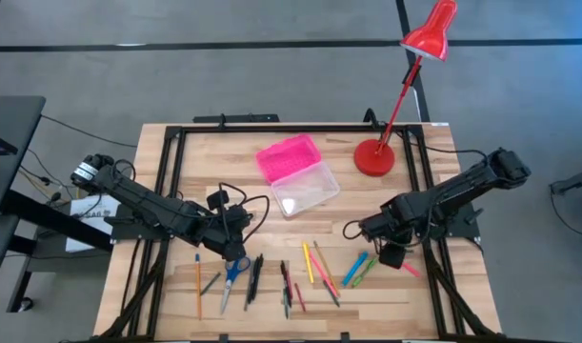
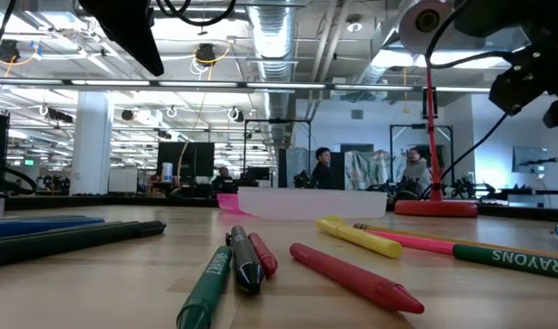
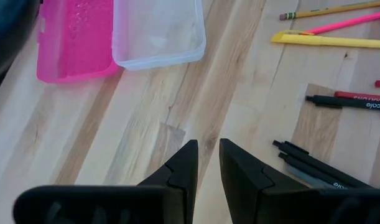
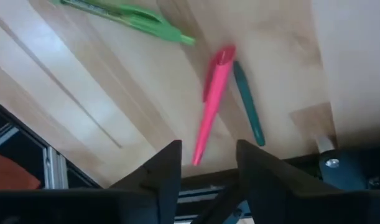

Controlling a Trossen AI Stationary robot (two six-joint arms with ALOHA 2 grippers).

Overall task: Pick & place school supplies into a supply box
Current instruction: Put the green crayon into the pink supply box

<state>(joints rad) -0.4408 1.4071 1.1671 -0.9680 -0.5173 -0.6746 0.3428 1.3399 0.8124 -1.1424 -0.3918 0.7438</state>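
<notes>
So the thing that matters here is where the pink plastic pen (image 4: 211, 102) sits relative to the right gripper (image 4: 205, 165). In the right wrist view that pen lies on the pale wooden table (image 1: 176, 171) just ahead of the two dark fingers, which stand spread with nothing between them. Its long axis points nearly straight along the gap, lower tip almost at the fingertips, so the fingers would close across the pen without having to turn. A thin dark green pen (image 4: 247, 102) lies right beside it, tilted the other way, and a bright green marker (image 4: 124, 17) sits further off toward the upper left of that frame.

In the high view the right gripper (image 1: 369, 229) hangs in the right centre of the frame. The pink pen there is only a sliver by the arm, so I'm not fully sure it's the same one.

The supply box, a small clear plastic case (image 1: 307, 189) with its bright pink hinged lid (image 1: 289, 156) flipped open, sits upper centre in the high view and looks empty, as far as I can tell. That puts it up and to the left of the right gripper.

The left gripper (image 1: 224, 227) waits left of centre above small blue-handled scissors (image 1: 234, 272). Its fingers are nearly together, gripping nothing. The right arm is clearly nearer the pink pen.
</notes>
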